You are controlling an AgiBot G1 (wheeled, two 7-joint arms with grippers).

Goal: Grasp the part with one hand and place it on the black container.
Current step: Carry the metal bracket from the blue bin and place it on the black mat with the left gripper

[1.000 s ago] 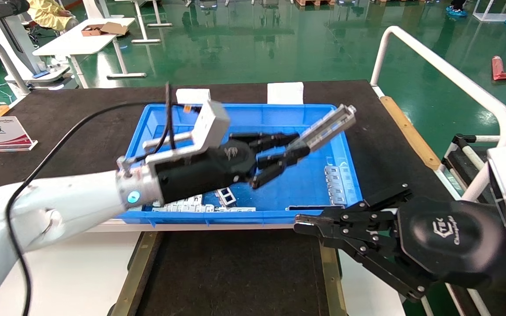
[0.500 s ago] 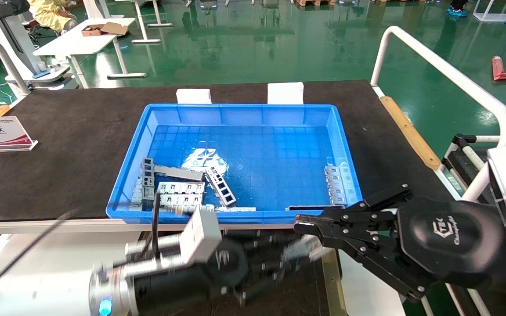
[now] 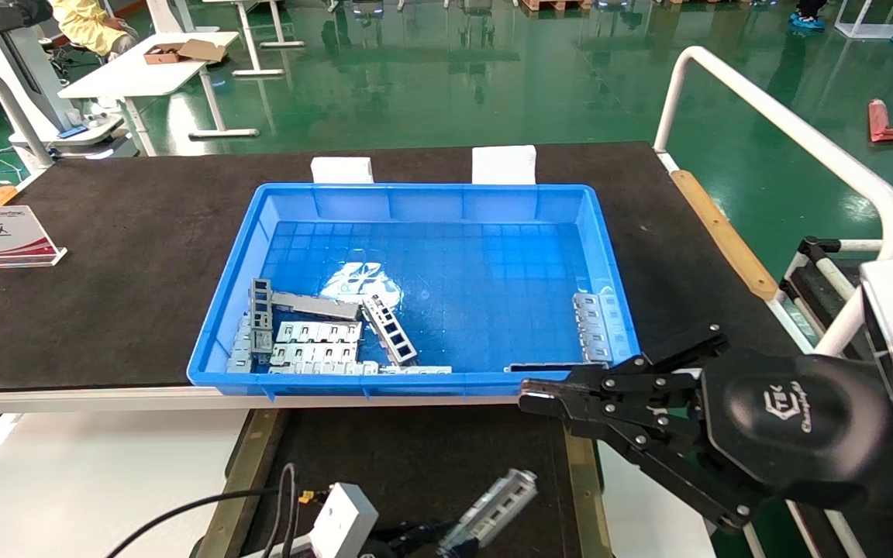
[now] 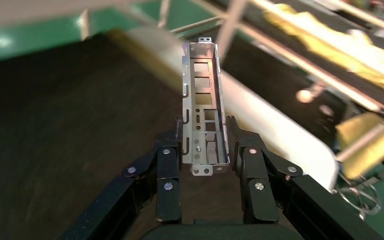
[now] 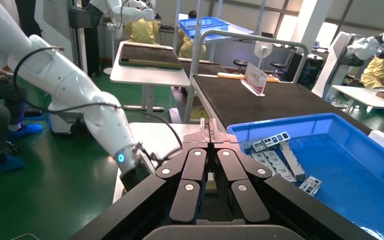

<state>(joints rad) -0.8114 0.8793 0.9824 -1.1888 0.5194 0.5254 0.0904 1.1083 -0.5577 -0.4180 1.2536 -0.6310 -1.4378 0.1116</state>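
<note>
With my left gripper clamped on the part and holding it above the black container, I judge the placing step is at hand: lower, then release, while my right gripper idles closed nearby.

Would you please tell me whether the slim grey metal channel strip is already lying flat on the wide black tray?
No, the slim grey metal channel strip is clamped between the left gripper's fingers, held above the wide black tray.
</note>
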